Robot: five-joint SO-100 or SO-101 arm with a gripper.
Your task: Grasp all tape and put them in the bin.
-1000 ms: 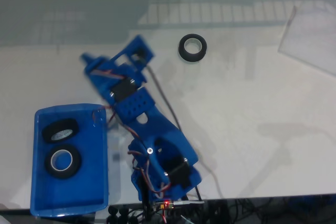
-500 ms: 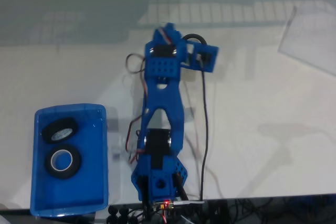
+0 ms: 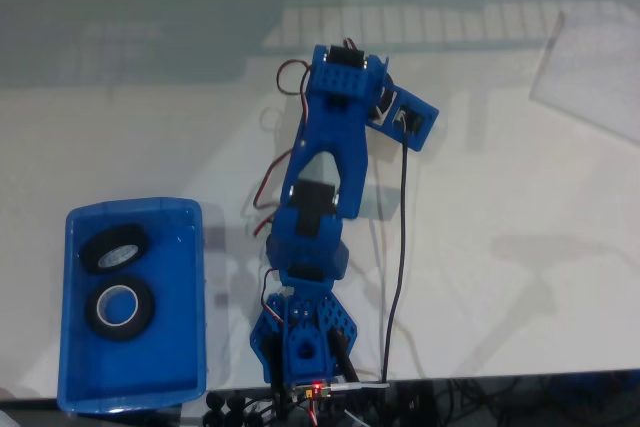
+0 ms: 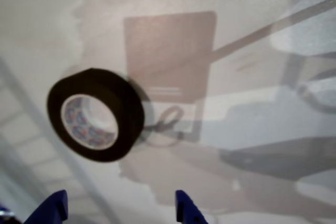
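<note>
In the wrist view one tape (image 4: pixel 126 106), a black roll with a pale printed core, lies flat on the white table, above and left of the fingertips. My gripper (image 4: pixel 121 211) is open, its two blue fingertips (image 4: pixel 186 211) at the bottom edge, apart from the roll and holding nothing. In the fixed view the blue arm (image 3: pixel 330 147) stretches away from its base and covers that roll. The blue bin (image 3: pixel 130 205) stands at the lower left. Two tape rolls lie inside it, one (image 3: pixel 137 239) nearer the top, the other (image 3: pixel 95 312) below it.
A clear plastic sheet (image 3: pixel 590 77) lies at the table's upper right. A black cable (image 3: pixel 400 237) runs down the arm's right side to the base. Wires and electronics (image 3: pixel 330 389) crowd the table's front edge. White table surface lies open to the right of the arm.
The arm has swung from beside the bin to the right and stretched out over the lone roll, which it now covers in the fixed view. The bin and its two rolls have not moved.
</note>
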